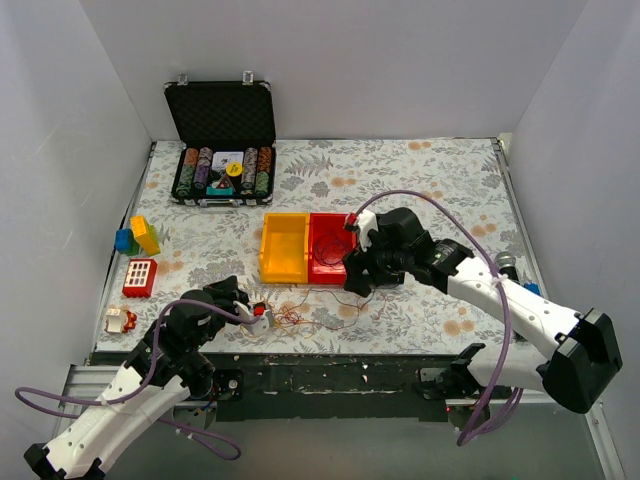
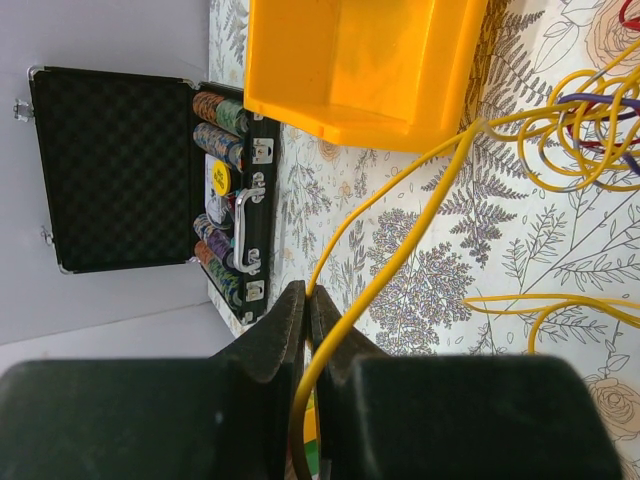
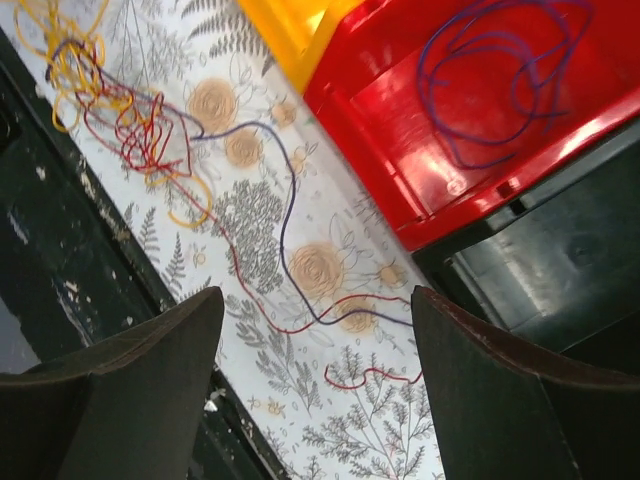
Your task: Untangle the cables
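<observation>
The cables form a loose tangle (image 1: 292, 318) of yellow, red and purple strands on the floral table near its front edge. My left gripper (image 1: 262, 312) sits just left of it, shut on a yellow cable (image 2: 400, 240) that runs from the jaws (image 2: 308, 295) to the knot (image 2: 590, 130). My right gripper (image 1: 352, 275) is open and empty, hovering by the front of the red bin (image 1: 314, 250). In the right wrist view the gripper (image 3: 315, 320) is above red and purple strands (image 3: 300, 270) that lead to the knot (image 3: 110, 110). A purple cable (image 3: 490, 80) lies coiled in the red bin (image 3: 420, 190).
An empty yellow bin (image 1: 283, 247) stands left of the red one; it also shows in the left wrist view (image 2: 360, 60). An open black case of poker chips (image 1: 222, 130) is at the back left. Toy blocks (image 1: 140, 235), a red block (image 1: 140, 277) and a small toy (image 1: 120, 320) line the left edge.
</observation>
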Controlling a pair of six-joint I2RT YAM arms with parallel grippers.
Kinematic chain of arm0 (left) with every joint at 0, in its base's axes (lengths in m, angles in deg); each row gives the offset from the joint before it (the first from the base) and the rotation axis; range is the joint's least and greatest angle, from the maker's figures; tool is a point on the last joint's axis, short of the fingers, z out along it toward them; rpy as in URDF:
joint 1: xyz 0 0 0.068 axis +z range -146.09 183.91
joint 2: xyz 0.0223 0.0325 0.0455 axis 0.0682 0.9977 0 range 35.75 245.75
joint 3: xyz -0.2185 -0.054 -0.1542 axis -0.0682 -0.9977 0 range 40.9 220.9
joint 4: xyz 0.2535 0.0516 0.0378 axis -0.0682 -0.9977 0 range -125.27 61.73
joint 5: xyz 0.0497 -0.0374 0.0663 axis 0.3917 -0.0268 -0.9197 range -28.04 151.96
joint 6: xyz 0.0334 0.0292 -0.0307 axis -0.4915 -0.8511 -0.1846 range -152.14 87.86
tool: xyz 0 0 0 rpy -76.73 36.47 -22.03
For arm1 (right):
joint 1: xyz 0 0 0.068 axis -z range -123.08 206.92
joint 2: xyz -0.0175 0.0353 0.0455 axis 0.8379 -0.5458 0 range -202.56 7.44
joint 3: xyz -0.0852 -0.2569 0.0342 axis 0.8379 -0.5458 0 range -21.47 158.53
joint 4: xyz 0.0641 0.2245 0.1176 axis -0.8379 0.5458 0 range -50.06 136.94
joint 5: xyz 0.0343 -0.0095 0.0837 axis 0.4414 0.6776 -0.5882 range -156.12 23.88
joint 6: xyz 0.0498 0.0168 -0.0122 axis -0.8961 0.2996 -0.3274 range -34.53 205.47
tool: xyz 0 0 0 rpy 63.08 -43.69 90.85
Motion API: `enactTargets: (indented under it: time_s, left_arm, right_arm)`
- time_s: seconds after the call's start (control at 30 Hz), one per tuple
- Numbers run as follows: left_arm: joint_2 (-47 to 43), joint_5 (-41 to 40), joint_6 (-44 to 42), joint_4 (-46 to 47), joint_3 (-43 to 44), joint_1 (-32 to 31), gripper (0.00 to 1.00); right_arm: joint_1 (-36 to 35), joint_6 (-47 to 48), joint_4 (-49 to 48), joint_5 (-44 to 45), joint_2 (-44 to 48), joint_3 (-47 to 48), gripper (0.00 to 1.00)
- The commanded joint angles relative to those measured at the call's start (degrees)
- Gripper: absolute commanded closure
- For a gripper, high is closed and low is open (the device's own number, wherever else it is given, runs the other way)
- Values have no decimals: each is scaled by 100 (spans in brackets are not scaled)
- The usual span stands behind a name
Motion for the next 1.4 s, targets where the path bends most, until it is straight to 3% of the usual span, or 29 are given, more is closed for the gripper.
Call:
enactTargets:
  time_s: [0.0,0.3,0.6,0.7,0.8,0.87,0.9,1.17,1.3,1.37]
  left_arm:
    - [20,97,-16,141,259,26,100]
    - [-16,132,-34,133,302,26,100]
    - [-103,132,-34,54,346,26,100]
    - [-139,150,-51,27,338,26,100]
    - [-174,159,-51,18,346,26,100]
    - [-200,159,-60,18,346,26,100]
    - [-200,159,-60,10,346,26,100]
    - [-393,238,-78,-262,303,26,100]
    - [-674,203,-200,-596,180,35,100]
    - [-858,211,-323,-798,92,26,100]
  right_arm:
    - [-173,214,-297,-430,-161,-52,16]
    - [-612,118,-630,-430,-1163,-149,19]
    - [-955,-146,-1043,-369,-2025,36,28]
    - [-1017,-234,-1122,-193,-2183,62,40]
    - [-1026,-322,-1140,-79,-2201,97,66]
    - [-1035,-348,-1070,18,-2096,159,95]
    - [-1043,-348,-991,114,-2000,194,99]
    - [-746,-59,-463,1292,-490,624,99]
    - [-245,-23,-647,2800,512,713,99]
    - [-200,3,-1294,4222,1319,337,99]
